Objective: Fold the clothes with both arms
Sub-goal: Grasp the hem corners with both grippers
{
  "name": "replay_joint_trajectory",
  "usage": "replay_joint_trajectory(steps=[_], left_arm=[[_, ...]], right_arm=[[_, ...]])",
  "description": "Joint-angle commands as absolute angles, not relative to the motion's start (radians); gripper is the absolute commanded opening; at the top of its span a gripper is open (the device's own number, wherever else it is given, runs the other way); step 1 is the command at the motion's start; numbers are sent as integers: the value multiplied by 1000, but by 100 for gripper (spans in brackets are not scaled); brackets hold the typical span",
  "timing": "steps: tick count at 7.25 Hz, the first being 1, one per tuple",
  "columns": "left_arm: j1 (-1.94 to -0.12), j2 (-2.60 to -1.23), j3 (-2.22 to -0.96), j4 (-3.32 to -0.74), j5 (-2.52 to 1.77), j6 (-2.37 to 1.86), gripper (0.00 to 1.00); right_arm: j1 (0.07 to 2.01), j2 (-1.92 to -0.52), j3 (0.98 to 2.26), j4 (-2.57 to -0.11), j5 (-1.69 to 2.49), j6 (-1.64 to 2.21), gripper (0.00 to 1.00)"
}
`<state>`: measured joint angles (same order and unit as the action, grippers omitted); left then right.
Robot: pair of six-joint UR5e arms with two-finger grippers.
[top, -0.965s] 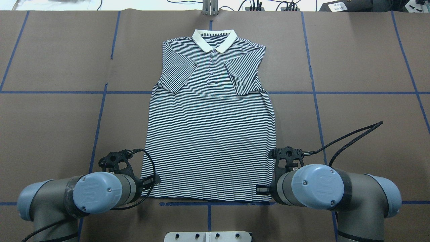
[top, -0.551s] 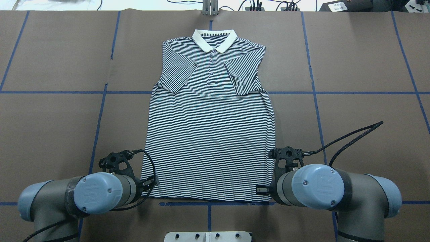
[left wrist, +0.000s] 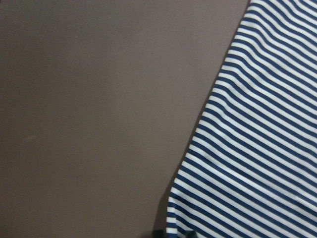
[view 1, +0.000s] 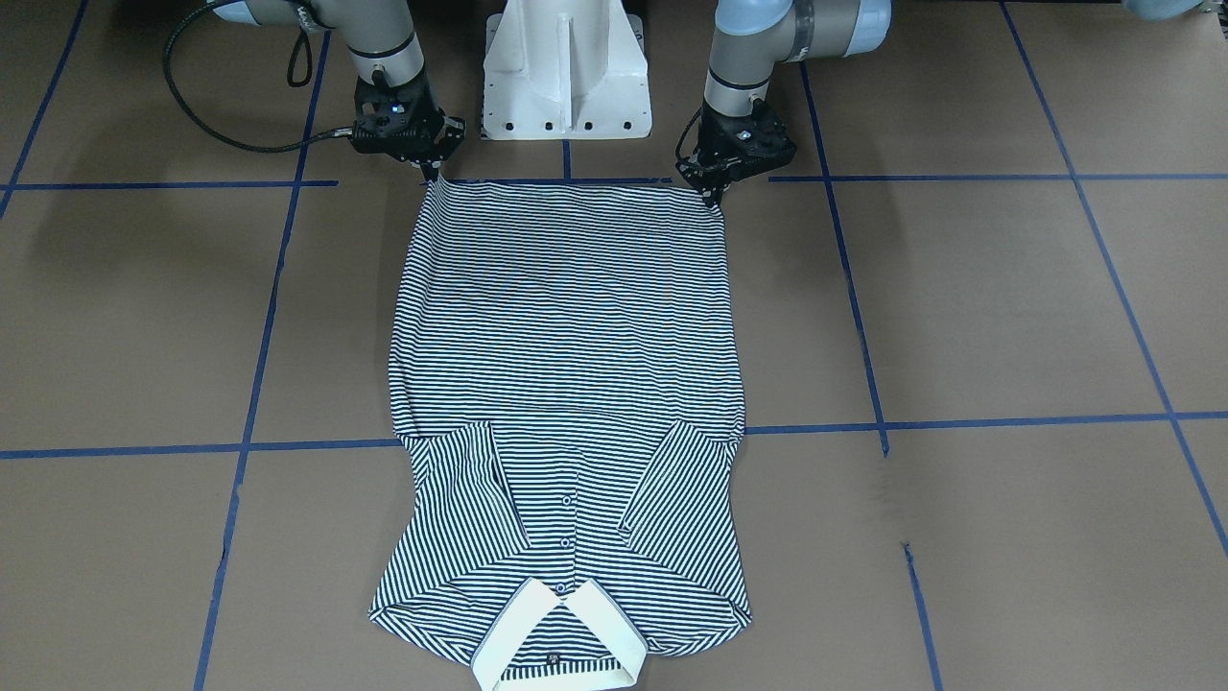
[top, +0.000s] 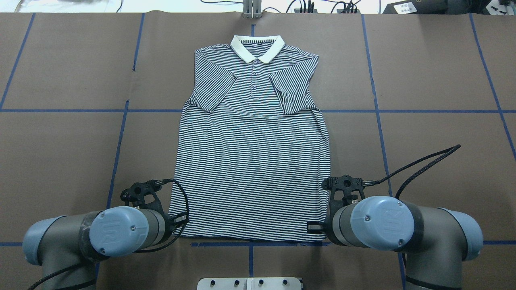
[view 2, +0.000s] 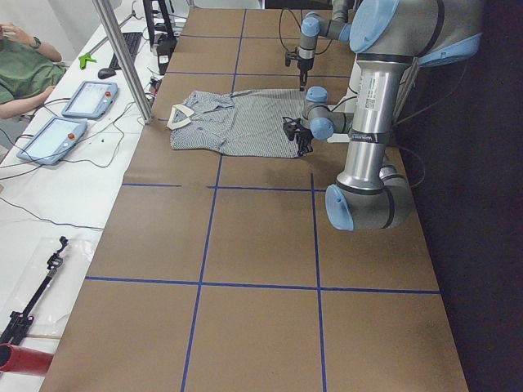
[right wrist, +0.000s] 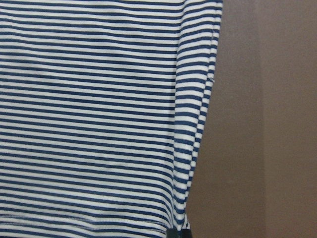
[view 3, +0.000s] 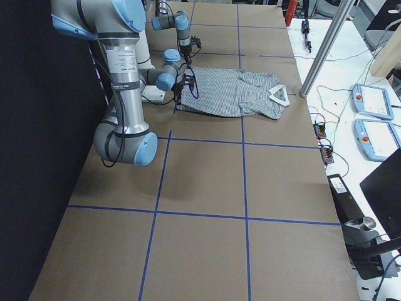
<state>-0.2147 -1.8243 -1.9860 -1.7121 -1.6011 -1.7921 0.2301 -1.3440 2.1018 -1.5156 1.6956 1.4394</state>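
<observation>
**Polo shirt** (top: 250,161), thin navy and white stripes, lying flat and face up at the centre of the table (top: 443,72) in the overhead view. The cream collar (top: 257,47) points to the upper edge of the frame. The hem (top: 250,237) points to the lower edge, just above a blue tape line (top: 225,244). Both short sleeves (top: 213,90) are turned inward over the chest, so the garment forms a narrow, nearly straight-sided panel. That shape can be folded across its length in one motion.

The left tool (view 1: 712,197) meets the hem corner at the upper right of the front-facing view, and the right tool (view 1: 430,176) meets the corner at the upper left. The right one tapers to a closed pinch, its fingers drawn together on the corner of the cloth; the left is still closing. The wrist views agree: in each, a dark fingertip sits at the bottom edge of the frame, right at the shirt's side edge.

Taking both corners at once keeps the hem taut and level, which should stop the thin knit from sagging or twisting when raised. The step in hand is probably the lengthwise fold, with the hem carried toward the collar. It is not yet begun, since the hem appears to lie on the table. An unequal lift would skew the fold. The white pedestal (view 1: 566,67) stands between the arms, apart from the shirt.
</observation>
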Motion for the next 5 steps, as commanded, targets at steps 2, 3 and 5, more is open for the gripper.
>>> replay_joint_trajectory(steps=[2, 3, 5], left_arm=[[-222, -1812, -2053, -1704, -1606, -1781, 0], [-221, -1809, -2118, -1650, -1609, -1775, 0], [-201, -1816, -2270, -1461, -1664, -1718, 0]], right_arm=[[238, -1351, 2130, -1516, 1719, 1437, 0], [245, -1361, 2157, -1516, 1756, 1437, 0], [264, -1402, 2218, -1522, 1824, 1437, 0]])
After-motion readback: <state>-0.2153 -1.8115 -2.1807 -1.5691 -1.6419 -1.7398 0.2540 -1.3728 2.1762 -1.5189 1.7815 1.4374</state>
